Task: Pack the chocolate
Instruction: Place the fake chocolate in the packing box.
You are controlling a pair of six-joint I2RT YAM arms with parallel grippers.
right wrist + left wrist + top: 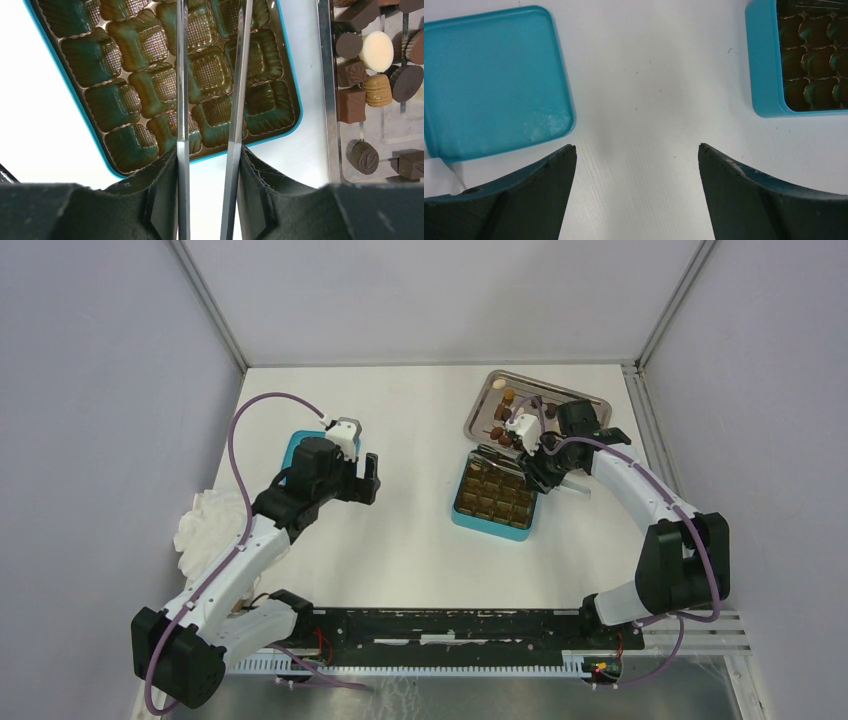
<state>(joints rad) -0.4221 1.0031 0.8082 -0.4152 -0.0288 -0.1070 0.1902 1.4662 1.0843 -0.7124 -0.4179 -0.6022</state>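
The chocolate lies as several small dark, brown and white pieces on a metal tray; the right wrist view shows them close up. My right gripper is shut on long metal tweezers, whose two blades reach out over the teal box. The blade tips run out of that view. The brown insert's cells that show hold nothing. My left gripper hangs open over bare table, between the teal lid and the box.
A crumpled white cloth lies at the table's left edge beside the left arm. The teal lid sits partly under that arm. The tray stands just behind the box at the back right.
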